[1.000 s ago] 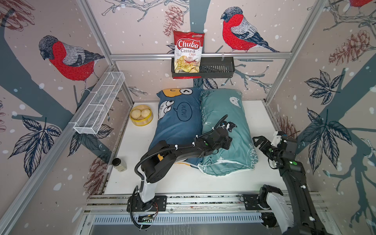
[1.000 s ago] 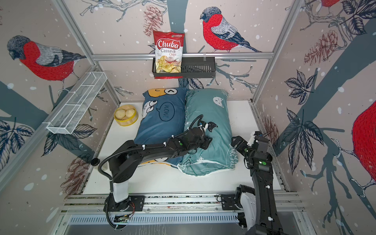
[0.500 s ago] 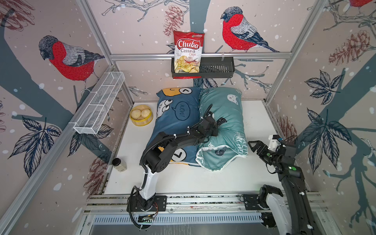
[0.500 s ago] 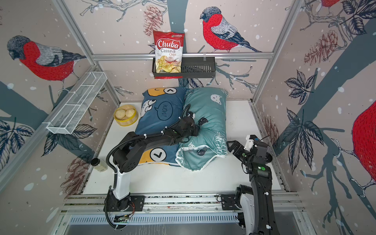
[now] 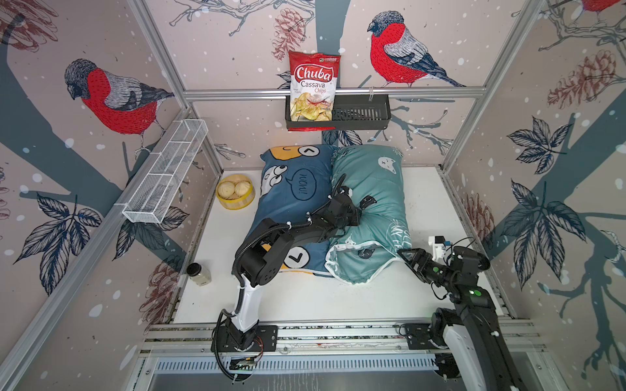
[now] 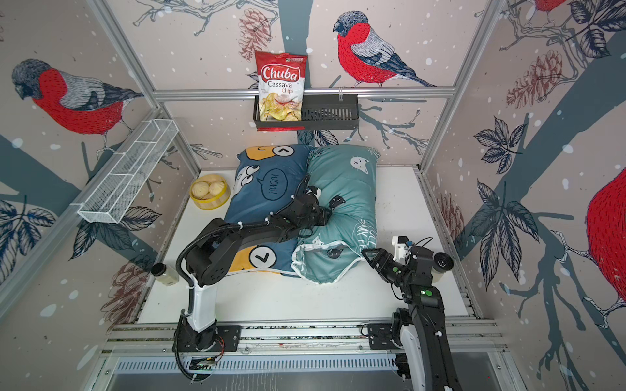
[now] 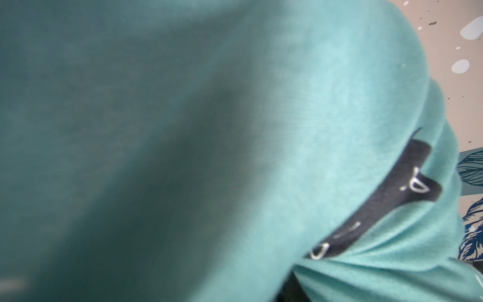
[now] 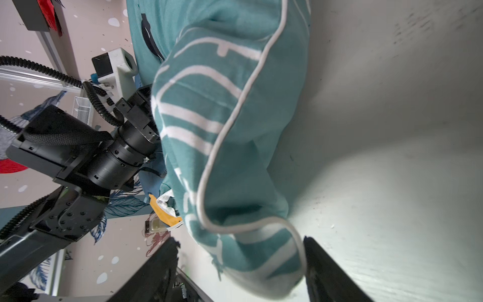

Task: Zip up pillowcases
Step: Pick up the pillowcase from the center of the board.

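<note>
Surface [image 5: 440, 210]: white, carries both pillowcases side by side, long axes running from far wall toward robot.
Dark blue pillowcase [image 5: 291, 203]: on left, partly under left arm.
Teal pillowcase [image 5: 376, 189]: on right, creased at middle, near end bunched.
Left pincer [image 5: 354, 216]: buried in that crease; opening cannot be told.
Right pincer [image 8: 240, 243]: agape, nothing clamped, straddles teal near corner edged with white piping [image 8: 226, 130].
Judgement: right arm nearer; corner lies straight ahead, between jaws.
</note>
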Tool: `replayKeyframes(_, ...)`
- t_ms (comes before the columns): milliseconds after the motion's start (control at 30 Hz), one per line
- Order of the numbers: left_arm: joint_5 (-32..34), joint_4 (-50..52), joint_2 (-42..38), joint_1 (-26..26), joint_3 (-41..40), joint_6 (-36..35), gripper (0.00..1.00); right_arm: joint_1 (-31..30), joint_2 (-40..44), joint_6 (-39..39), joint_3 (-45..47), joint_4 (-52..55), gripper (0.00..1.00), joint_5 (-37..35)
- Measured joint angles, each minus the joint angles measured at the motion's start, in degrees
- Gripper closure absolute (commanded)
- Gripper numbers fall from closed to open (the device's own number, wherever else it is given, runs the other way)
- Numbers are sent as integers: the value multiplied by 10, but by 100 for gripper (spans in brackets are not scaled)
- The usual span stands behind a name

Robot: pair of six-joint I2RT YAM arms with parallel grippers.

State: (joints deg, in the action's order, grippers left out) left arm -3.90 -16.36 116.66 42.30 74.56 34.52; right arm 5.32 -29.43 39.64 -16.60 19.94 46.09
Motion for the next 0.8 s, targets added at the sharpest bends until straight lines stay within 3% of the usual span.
replayKeyframes(200,-6,-12,0,-2,-6,2,70,-12,21,9,-15,11,55,7)
replayKeyframes(367,-10,-21,0,-4,-11,3,70,-16,31,12,-18,26,68,7)
replayKeyframes(467,-11,-23,0,-5,-12,5,70,-26,33,20,-21,29,66,7)
replayKeyframes(600,-15,-24,0,-5,-13,6,70,-46,36,30,-15,24,57,3)
replayKeyframes(800,-19,-26,0,-6,-14,10,71,-83,35,58,3,0,56,-17)
